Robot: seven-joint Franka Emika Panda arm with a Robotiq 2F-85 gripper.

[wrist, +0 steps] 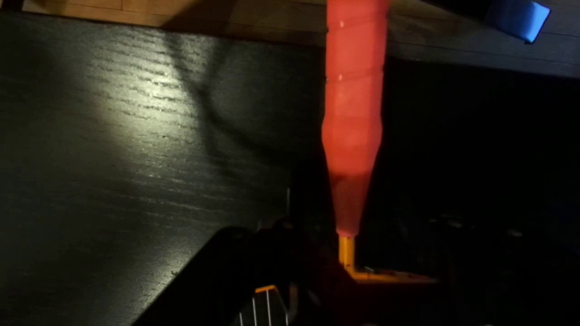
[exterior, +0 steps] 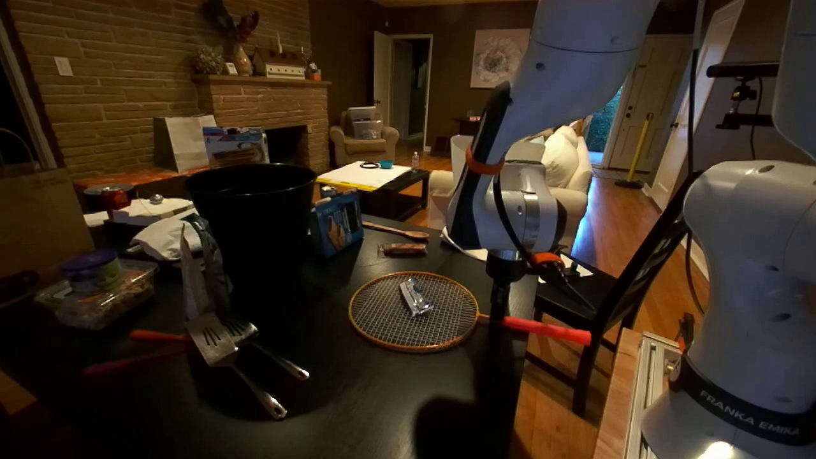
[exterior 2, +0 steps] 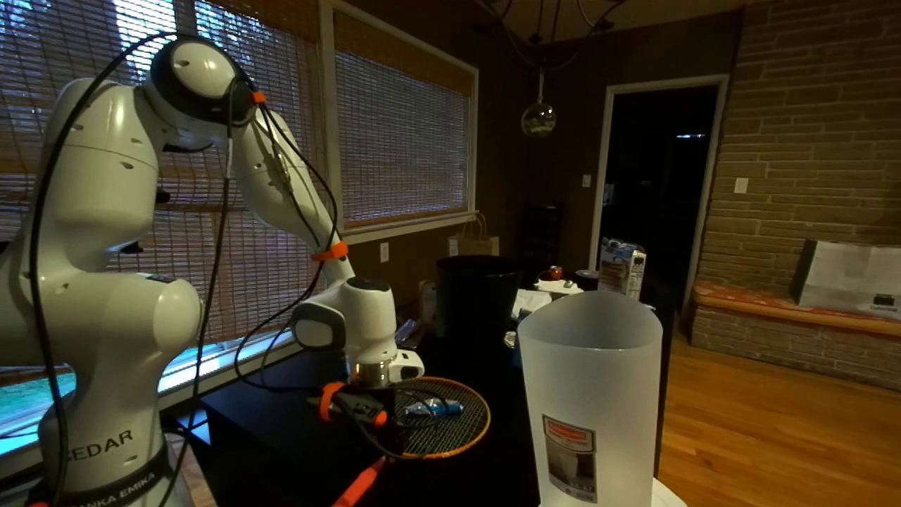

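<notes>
Racket (exterior: pixel 446 319) on bench (exterior: pixel 357 395), long axis approx. L–R in an exterior view: strung head (exterior: pixel 376 312) L of the fingers (wrist: pixel 226 271), red handle (exterior: pixel 551 329) R, its end out past the bench edge. Fingers point down at the orange shaft (wrist: pixel 346 251), close to where it joins the head; wrist view's v. dark there, can't tell if they're apart or clamped. Silver packet (exterior: pixel 416 298) lies on the head; spatulas (exterior: pixel 220 350) further L, black bin (exterior: pixel 255 242) beyond them.
</notes>
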